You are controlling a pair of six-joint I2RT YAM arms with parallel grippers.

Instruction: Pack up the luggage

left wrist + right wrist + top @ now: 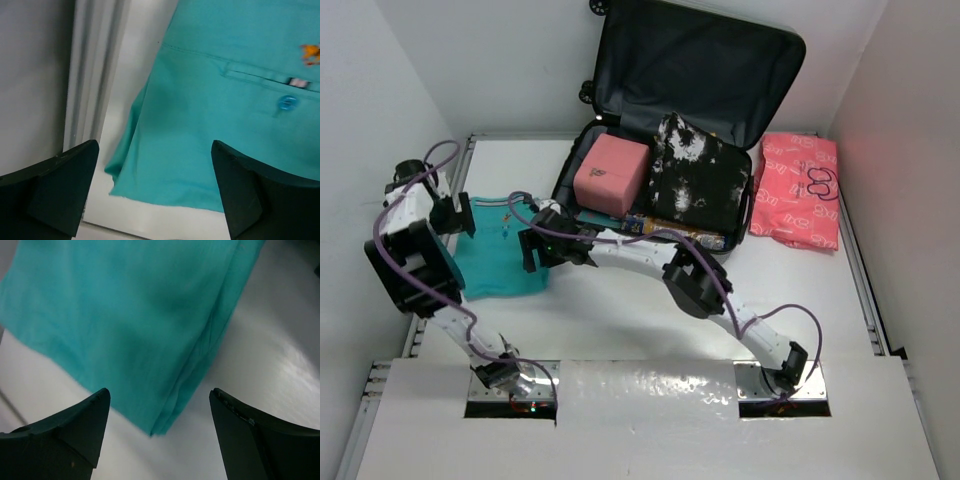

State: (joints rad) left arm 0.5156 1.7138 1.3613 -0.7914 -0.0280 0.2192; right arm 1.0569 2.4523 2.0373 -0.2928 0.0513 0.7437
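Wide open & empty, L hand [455, 215] over left edge of teal garment [495, 262] mid-left on worktop [620, 320], R hand [542, 245] over right edge, nearer open luggage [700, 70], up-right at upper centre.

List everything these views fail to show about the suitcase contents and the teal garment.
Top view: the luggage floor is hidden under the pink pouch and black-and-white garment; a further item beneath shows only a strip.
Top view: the right edge of the teal garment is partly covered by the right gripper.
Left wrist view: its orange emblem is blurred and cut by the right edge.
Top view: print on the pink package is too small to read.
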